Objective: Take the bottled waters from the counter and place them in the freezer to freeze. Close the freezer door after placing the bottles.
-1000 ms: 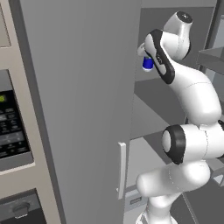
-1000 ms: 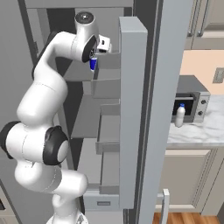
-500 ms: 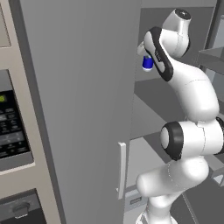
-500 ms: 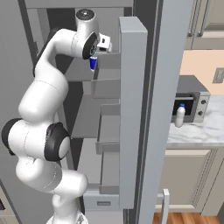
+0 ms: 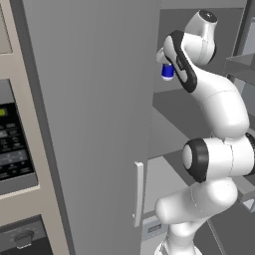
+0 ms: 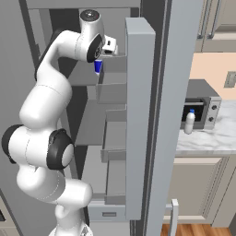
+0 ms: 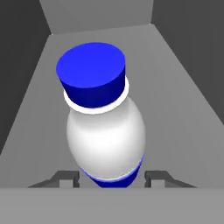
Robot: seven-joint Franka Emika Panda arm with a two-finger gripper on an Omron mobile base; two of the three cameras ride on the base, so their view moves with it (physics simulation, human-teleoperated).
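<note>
- White Franka arm with dark joints raised high, reaching into the upper part of the tall grey side-by-side freezer unit with grey inner shelves.
- Two-finger gripper in hand view: dark finger tips flanking the base of a small whitish plastic bottle with blue cap and blue label band.
- Small gaps visible between tips and bottle sides; clamped or just released: cannot tell.
- Bottle in hand view: blue cap near the camera, blue band at the far end, between the tips.
- Grey walls of an upper freezer compartment around the bottle on both sides and behind.
- Same bottle in left base view: blue part showing just under the wrist, beside the edge of the tall flat grey freezer door with pale vertical bar handle.
- Right base view: blue part under the hand, above the grey shelf bins.
- Freezer door standing open, handle low on the panel.
- Second bottle, plainer slim whitish one, upright on the white grey-veined marble counter, just in front of the small grey toaster oven with knobs, well apart from the freezer.
</note>
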